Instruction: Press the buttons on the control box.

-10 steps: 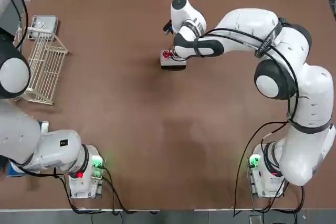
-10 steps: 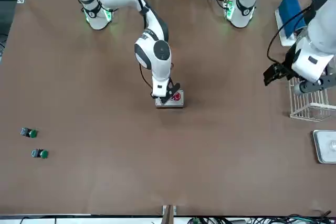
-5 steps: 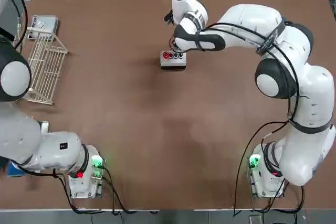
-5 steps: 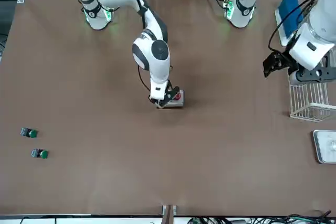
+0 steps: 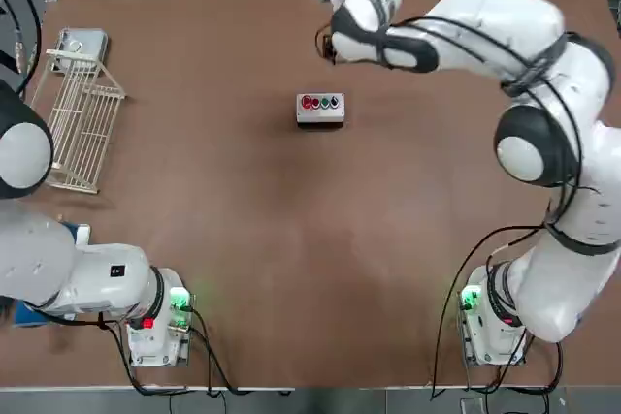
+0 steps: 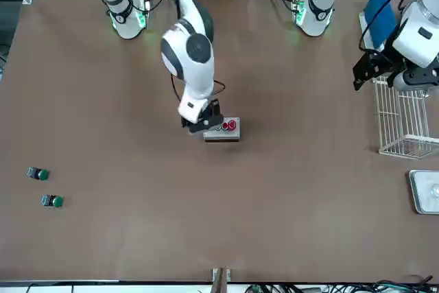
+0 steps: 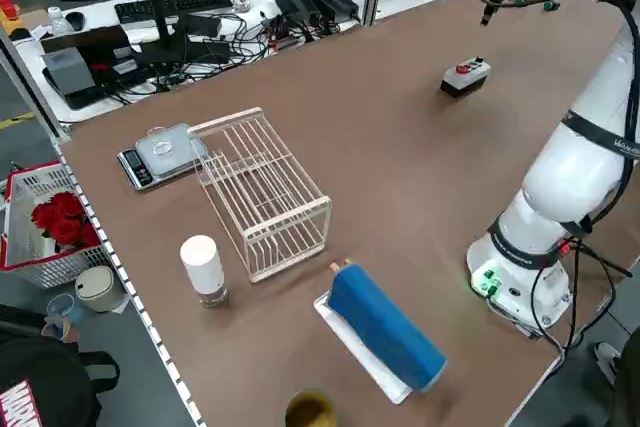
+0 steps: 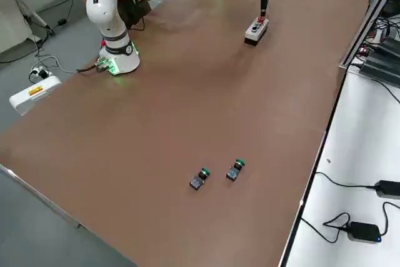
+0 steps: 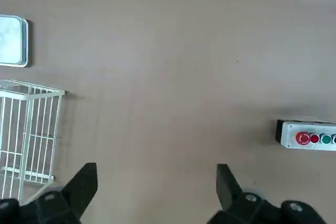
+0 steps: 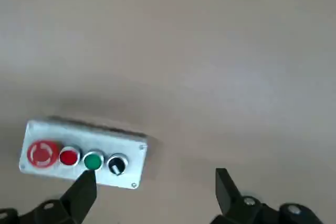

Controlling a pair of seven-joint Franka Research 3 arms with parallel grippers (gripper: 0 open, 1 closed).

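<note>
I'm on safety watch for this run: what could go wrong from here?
The small light grey control box lies loose-looking on the brown table, so a sideways push might slide it. Its round red, green and dark buttons sit close together, so the open black right gripper, now near the box, could catch two at once. The open black left gripper is near the white wire rack and might snag it if lowered.

Top and front cameras share the brown table (image 5: 243, 191).
</note>
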